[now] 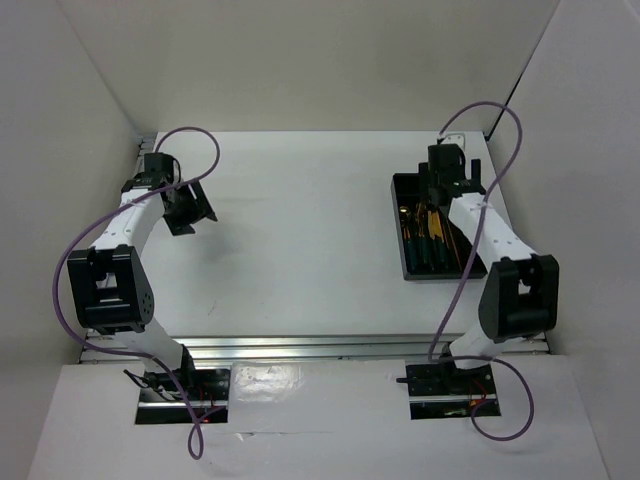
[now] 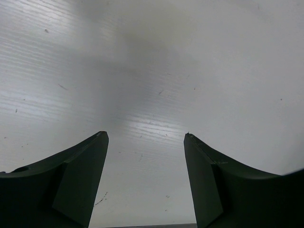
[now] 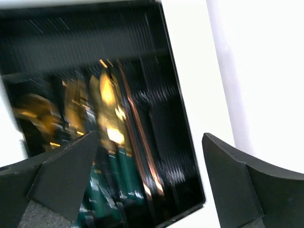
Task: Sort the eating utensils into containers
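The black divided tray sits at the right side of the table. Gold-headed utensils with teal handles lie in its compartments, with a brown chopstick beside them. In the blurred right wrist view the tray holds the gold and teal utensils and a chopstick. My right gripper is open and empty, hovering over the tray's far end. My left gripper is open and empty over bare table at the far left.
White walls enclose the table on the left, back and right. A metal rail runs along the near edge by the arm bases. Purple cables loop off both arms.
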You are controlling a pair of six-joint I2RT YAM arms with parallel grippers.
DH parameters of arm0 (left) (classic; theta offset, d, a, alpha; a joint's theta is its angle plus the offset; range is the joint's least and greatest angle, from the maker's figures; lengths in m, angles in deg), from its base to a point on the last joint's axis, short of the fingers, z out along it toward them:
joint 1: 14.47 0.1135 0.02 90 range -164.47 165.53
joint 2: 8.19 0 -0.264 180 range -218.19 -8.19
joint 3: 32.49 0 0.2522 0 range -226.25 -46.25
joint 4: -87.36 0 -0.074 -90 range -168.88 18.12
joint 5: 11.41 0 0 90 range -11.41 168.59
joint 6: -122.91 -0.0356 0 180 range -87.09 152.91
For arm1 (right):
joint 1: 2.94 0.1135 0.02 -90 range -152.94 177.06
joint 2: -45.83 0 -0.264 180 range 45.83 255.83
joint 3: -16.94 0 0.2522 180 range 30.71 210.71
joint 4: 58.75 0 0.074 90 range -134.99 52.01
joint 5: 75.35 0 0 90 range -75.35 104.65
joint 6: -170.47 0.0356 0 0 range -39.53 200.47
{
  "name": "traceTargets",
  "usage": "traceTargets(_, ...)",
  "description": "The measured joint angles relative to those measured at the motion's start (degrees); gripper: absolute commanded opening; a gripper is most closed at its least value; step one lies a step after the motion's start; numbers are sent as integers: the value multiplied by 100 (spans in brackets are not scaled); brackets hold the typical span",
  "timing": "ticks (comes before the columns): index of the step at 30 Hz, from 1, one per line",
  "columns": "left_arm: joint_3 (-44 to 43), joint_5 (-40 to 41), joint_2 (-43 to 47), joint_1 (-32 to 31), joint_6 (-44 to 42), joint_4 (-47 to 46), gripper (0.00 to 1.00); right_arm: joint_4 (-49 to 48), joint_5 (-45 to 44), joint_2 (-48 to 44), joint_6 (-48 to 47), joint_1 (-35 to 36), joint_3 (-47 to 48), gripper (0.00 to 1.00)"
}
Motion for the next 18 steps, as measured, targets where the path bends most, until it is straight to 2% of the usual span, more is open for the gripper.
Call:
traceTargets(10, 219, -1189, 398, 0, -435, -520, 80, -459, 682, -1633, 715, 0, 22, 100)
traceTargets(18, 444, -1633, 1814, 0, -955, -861, 82, -907, 1368, -2474, 1366, 0, -378, 100)
